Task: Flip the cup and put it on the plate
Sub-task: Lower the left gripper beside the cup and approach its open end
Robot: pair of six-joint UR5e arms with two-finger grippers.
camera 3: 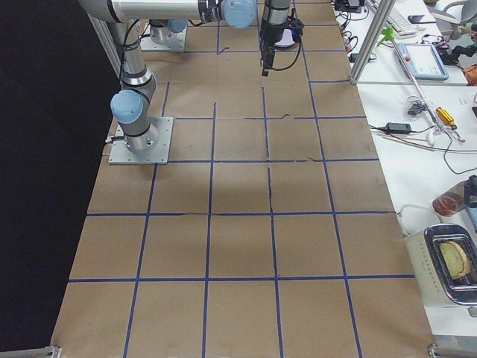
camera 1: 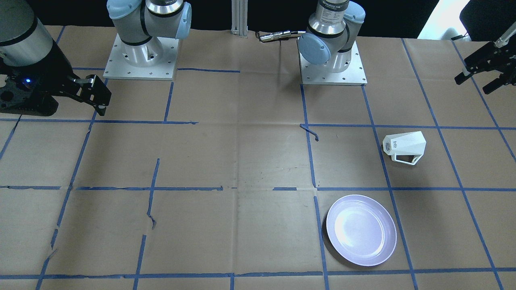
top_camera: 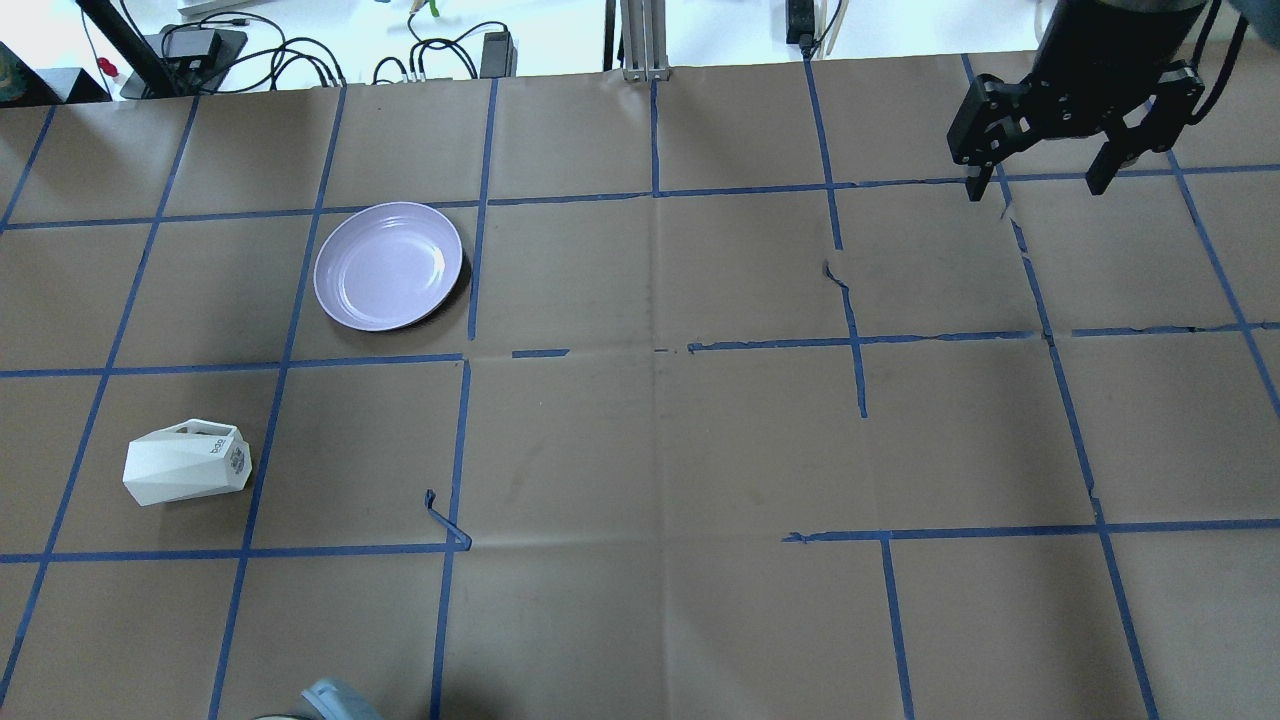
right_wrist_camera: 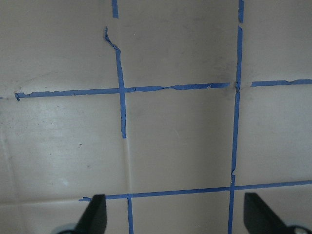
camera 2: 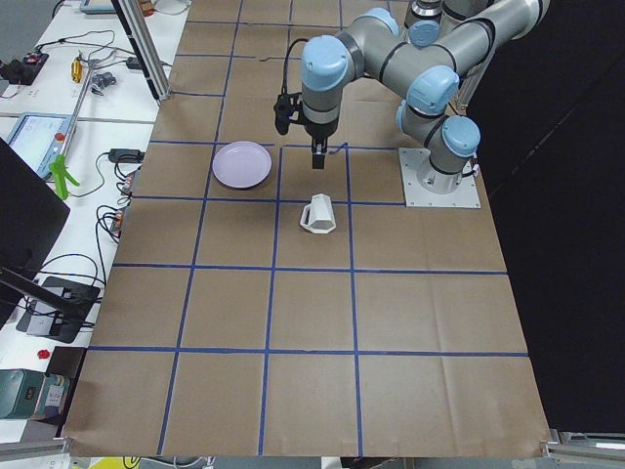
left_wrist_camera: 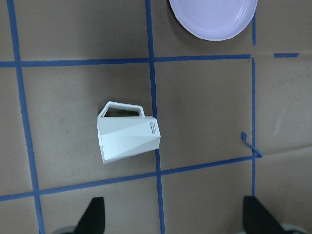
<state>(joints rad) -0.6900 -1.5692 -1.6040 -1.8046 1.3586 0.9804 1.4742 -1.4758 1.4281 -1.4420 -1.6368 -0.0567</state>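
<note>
The white faceted cup (camera 1: 405, 146) lies on its side on the brown paper, with its handle toward the table's far side. It also shows in the overhead view (top_camera: 187, 463) and the left wrist view (left_wrist_camera: 127, 134). The pale lavender plate (camera 1: 361, 229) sits empty a grid square beyond it, also seen from overhead (top_camera: 389, 265) and at the top of the left wrist view (left_wrist_camera: 213, 17). My left gripper (camera 1: 475, 82) hangs open high above the cup, touching nothing; its fingers (left_wrist_camera: 95, 217) stand wide apart. My right gripper (top_camera: 1037, 188) is open and empty, far off on the other side.
Blue tape lines grid the paper-covered table (top_camera: 660, 440), with a loose curl of tape (top_camera: 445, 520) right of the cup. The two arm bases (camera 1: 141, 56) stand at the robot's edge. Cables and gear (top_camera: 200, 45) lie beyond the far edge.
</note>
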